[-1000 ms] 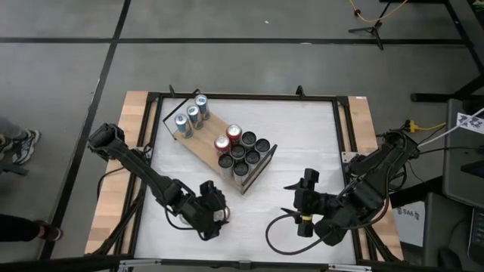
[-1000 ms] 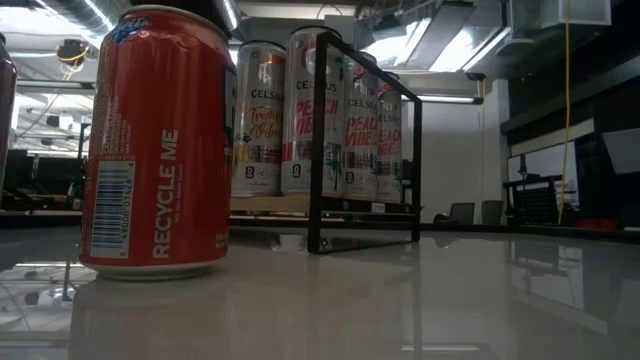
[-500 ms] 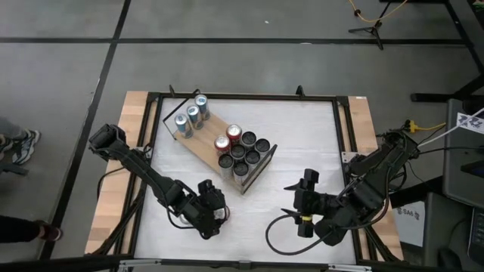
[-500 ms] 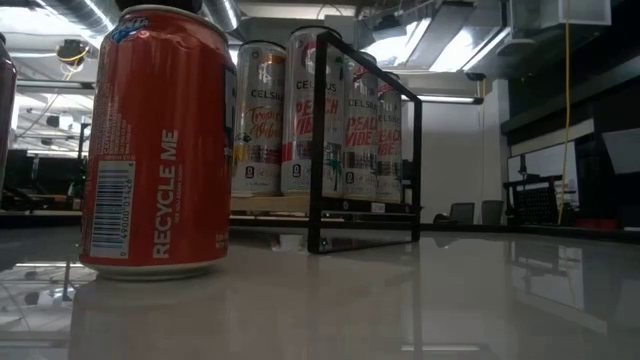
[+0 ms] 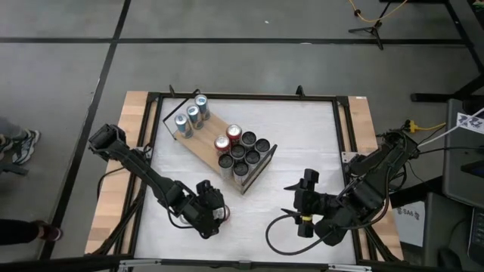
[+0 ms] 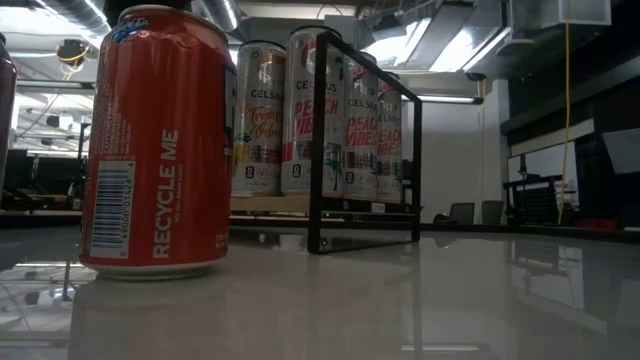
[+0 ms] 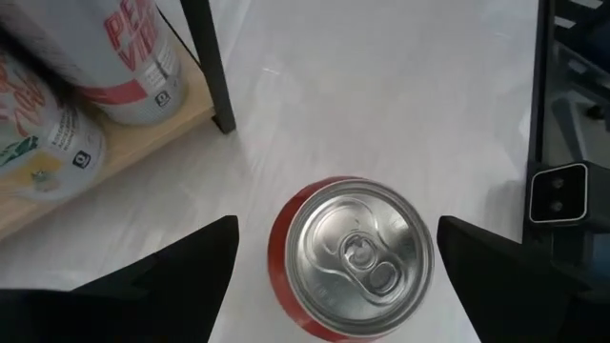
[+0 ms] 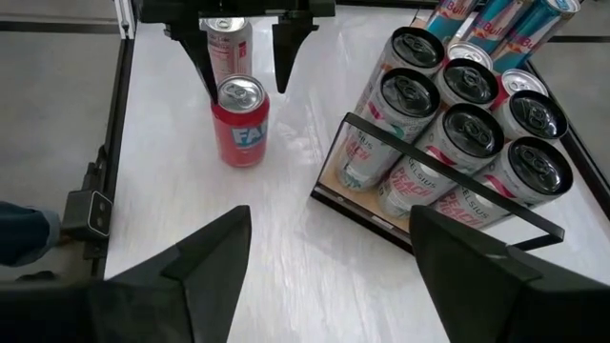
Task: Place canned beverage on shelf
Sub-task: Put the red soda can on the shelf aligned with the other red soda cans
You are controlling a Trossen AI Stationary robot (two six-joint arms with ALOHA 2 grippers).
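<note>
The red can [image 7: 351, 255] stands upright near the counter's [image 5: 302, 136] front edge, just off the shelf [image 5: 206, 143], between the spread fingers of the left gripper [image 7: 334, 276]; rigid, smooth and probably slippery, it is best squeezed mid-wall.

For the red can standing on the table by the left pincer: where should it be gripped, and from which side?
Grip the red can across its round side wall, below the rim, coming straight down from above. It stands upright on the white tabletop, apart from the shelf, and the left pincer hangs open over it, one finger on each side, so lowering looks simplest.
</note>
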